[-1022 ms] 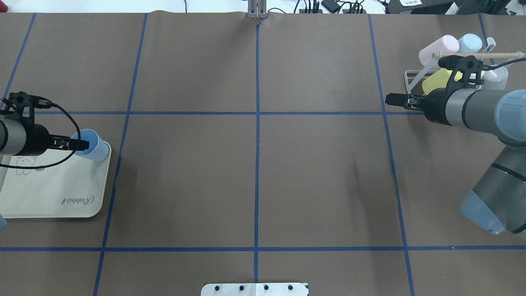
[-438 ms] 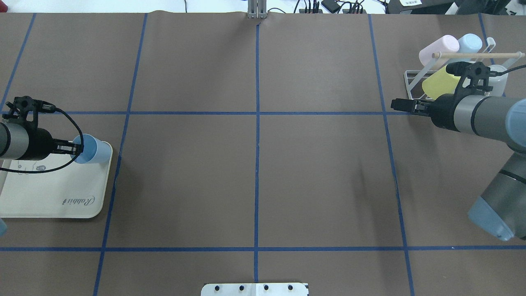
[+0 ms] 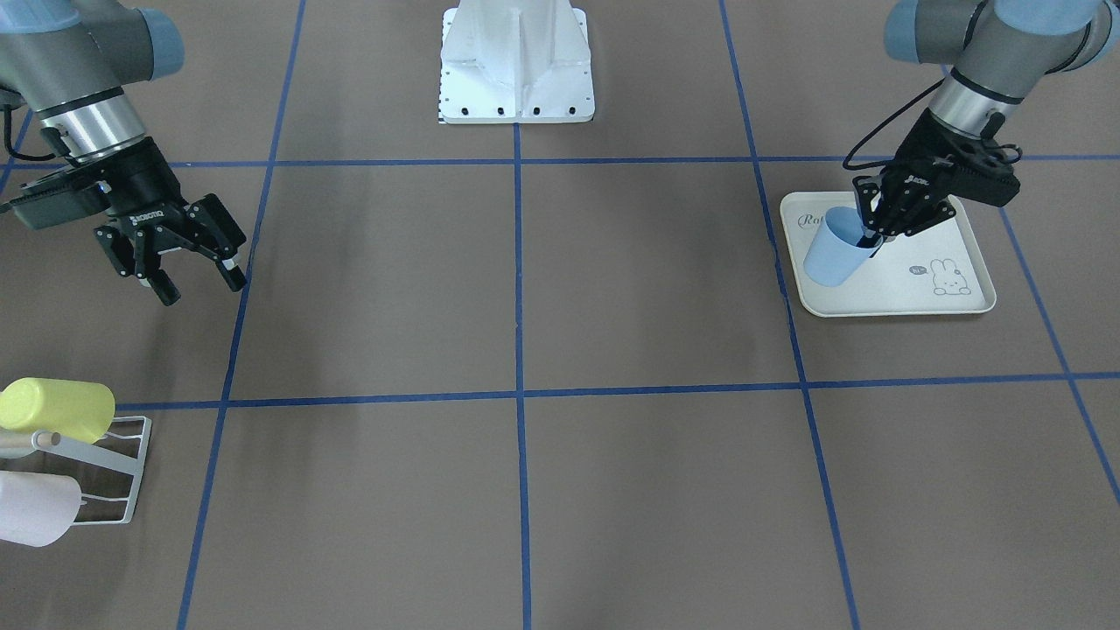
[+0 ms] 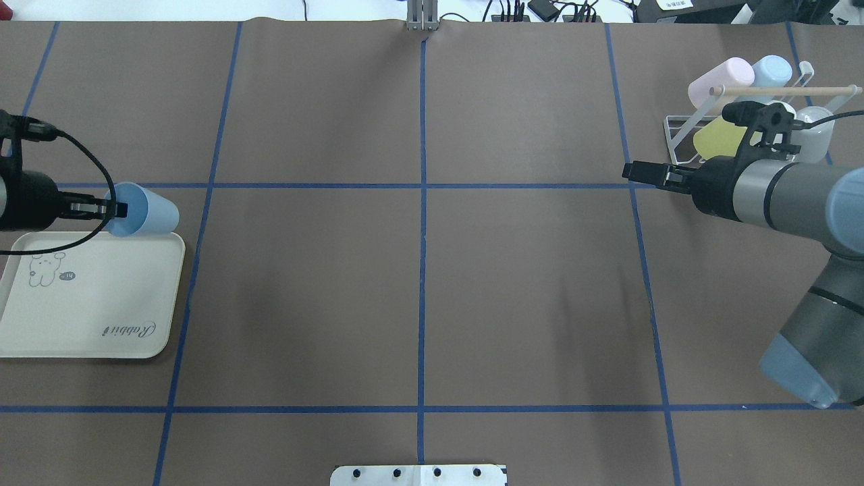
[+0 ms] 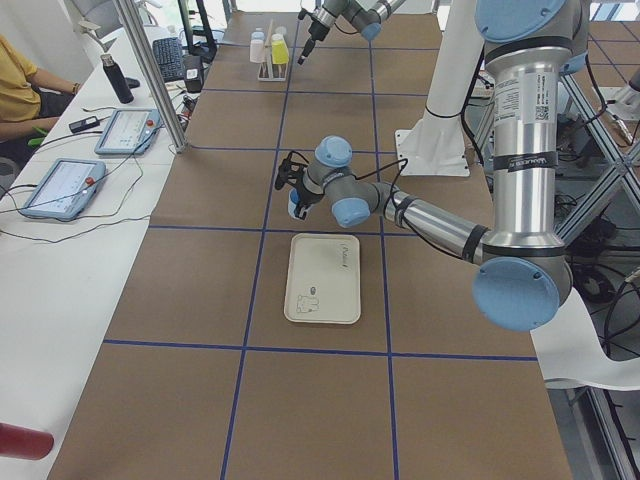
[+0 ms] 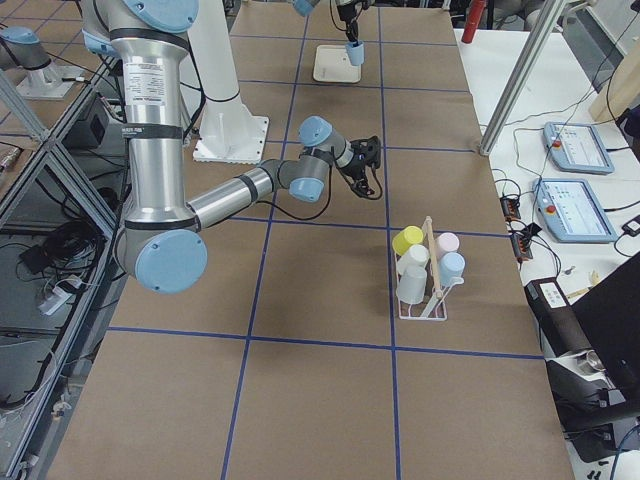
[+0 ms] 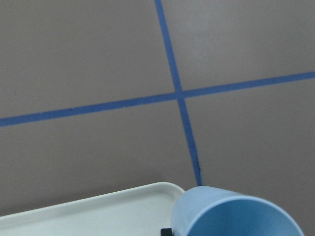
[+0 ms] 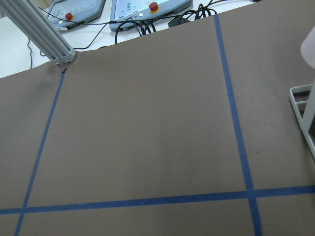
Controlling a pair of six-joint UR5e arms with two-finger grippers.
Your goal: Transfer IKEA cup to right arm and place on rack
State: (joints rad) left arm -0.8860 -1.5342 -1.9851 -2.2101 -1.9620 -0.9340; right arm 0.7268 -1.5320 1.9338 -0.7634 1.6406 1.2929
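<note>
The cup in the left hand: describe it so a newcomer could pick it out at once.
Find the cream rabbit-printed tray at the robot's left end of the table. Over its edge the left hand pinches a light blue cup by the rim, tilted. It is the only cup off the white wire rack at the opposite end, where another pale blue cup sits.

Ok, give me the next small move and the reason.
Probably swing the left hand toward the middle for the handover. It grips the blue cup by the rim, lifted clear of the tray, while the right hand hangs open near the rack, far off on the other side.
</note>
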